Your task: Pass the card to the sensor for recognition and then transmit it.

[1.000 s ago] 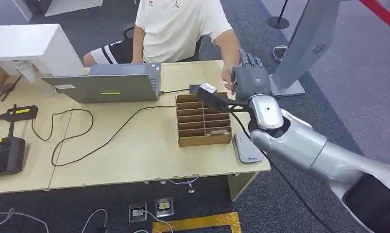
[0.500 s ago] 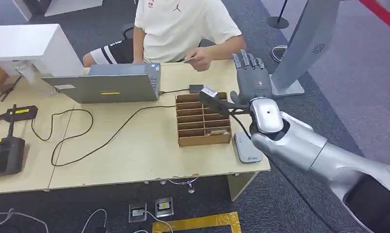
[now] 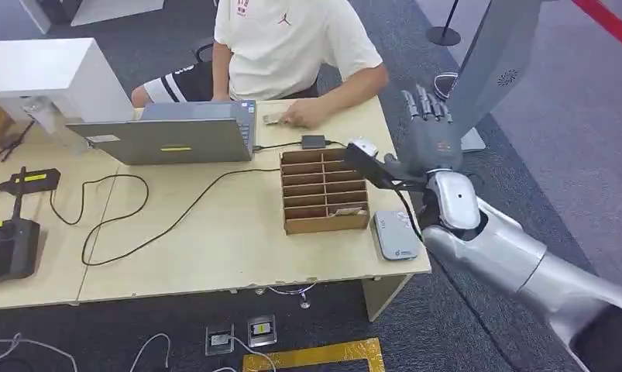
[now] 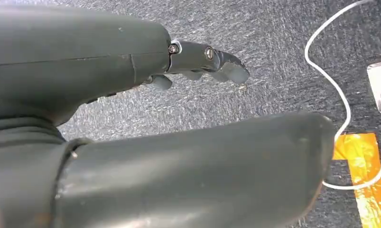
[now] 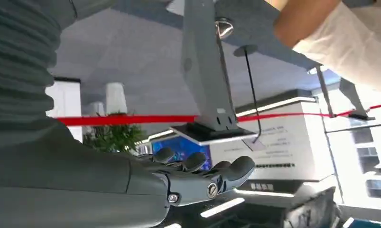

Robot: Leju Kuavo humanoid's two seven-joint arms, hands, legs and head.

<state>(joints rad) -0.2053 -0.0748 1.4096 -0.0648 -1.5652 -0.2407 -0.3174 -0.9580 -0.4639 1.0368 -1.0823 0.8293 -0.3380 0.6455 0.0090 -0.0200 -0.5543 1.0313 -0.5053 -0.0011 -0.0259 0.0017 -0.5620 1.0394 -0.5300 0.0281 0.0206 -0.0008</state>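
A small card (image 3: pixel 273 118) lies on the table beside the laptop, with the person's hand (image 3: pixel 304 115) resting next to it. The grey-white sensor pad (image 3: pixel 394 235) sits flat at the table's front right corner. My right hand (image 3: pixel 430 128) is raised over the table's right end, beyond the sensor, fingers straight and spread, holding nothing; the right wrist view shows the same empty hand (image 5: pixel 198 175). My left hand (image 4: pixel 74 61) hangs over grey carpet, thumb and fingers apart and empty.
A cardboard box with slots (image 3: pixel 324 190) stands between the laptop (image 3: pixel 168 136) and the sensor pad. Black cables (image 3: pixel 137 209) trail across the tabletop. A grey stand (image 3: pixel 489 70) rises just right of the table. A person in a white shirt (image 3: pixel 288 39) sits at the far side.
The person took the card from my right hand and laid it on the table by the laptop. My right hand opened and drew back to the right.
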